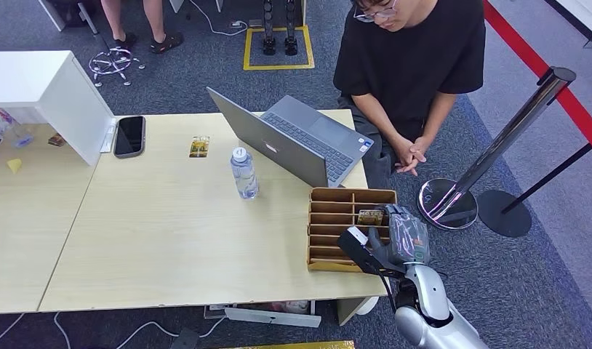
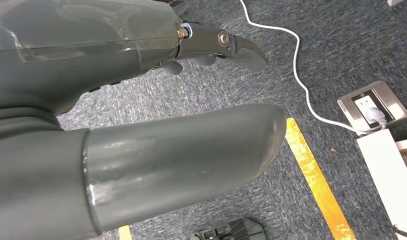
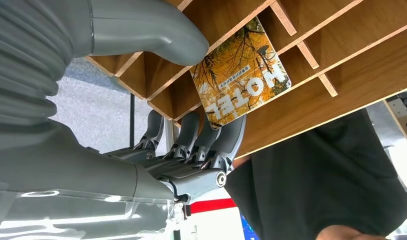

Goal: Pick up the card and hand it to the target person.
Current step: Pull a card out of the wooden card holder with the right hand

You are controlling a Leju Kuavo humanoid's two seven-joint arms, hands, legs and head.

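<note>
We are reaching our right hand (image 3: 191, 145), fingers (image 3: 230, 135) touching the thin, stiff, slick hotel card (image 3: 241, 75), not yet pinching it, standing in the wooden rack (image 1: 329, 240); its free edge looks best to grip.

card (image 1: 369, 217) in organiser (image 1: 329, 251) | bottle (image 1: 244, 173) left of laptop (image 1: 293, 142)

"HOTEL" on card (image 3: 240, 74) (inverted)
</note>
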